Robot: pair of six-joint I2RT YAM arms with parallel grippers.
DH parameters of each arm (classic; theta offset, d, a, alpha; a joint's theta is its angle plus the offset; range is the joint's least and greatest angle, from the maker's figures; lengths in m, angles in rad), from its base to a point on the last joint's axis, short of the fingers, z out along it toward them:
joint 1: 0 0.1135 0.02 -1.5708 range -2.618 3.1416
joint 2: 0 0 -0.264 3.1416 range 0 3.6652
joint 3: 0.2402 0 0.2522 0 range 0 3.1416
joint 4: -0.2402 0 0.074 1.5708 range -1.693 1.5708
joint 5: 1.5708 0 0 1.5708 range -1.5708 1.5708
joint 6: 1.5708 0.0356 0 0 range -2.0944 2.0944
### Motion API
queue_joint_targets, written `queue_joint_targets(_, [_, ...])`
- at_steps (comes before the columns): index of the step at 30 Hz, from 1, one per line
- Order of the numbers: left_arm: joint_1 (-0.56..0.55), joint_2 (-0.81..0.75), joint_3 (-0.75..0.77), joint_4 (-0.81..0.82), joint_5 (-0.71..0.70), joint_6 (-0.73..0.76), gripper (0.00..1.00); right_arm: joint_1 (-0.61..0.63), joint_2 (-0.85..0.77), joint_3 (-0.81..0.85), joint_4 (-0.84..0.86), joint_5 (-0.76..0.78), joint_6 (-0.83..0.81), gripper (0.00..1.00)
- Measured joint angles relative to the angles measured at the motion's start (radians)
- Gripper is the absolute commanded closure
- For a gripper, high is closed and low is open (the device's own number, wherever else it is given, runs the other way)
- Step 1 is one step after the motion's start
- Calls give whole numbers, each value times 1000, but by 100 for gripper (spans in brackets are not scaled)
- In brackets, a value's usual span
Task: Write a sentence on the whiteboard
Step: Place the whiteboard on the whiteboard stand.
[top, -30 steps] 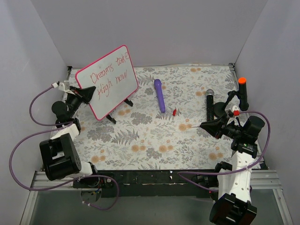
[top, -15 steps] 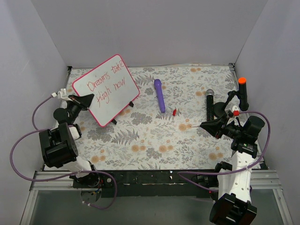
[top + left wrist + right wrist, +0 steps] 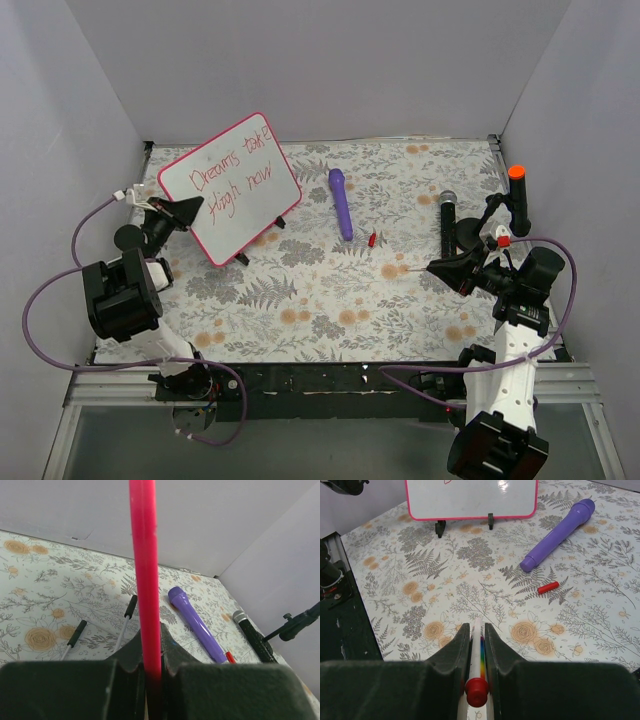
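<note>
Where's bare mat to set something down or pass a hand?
Biggest free patch: the near middle of the mat, bordered by the whiteboard, red cap and right hand with its marker. Also a far strip between purple stick and mic. Crowded: right side around mic, stand and right hand; far left, where the left hand grips the whiteboard.
</note>
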Motion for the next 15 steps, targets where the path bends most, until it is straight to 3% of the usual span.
queue_joint_targets(15, [8,87,61,32,71,28,94,0,39,0,-5,0,0,99])
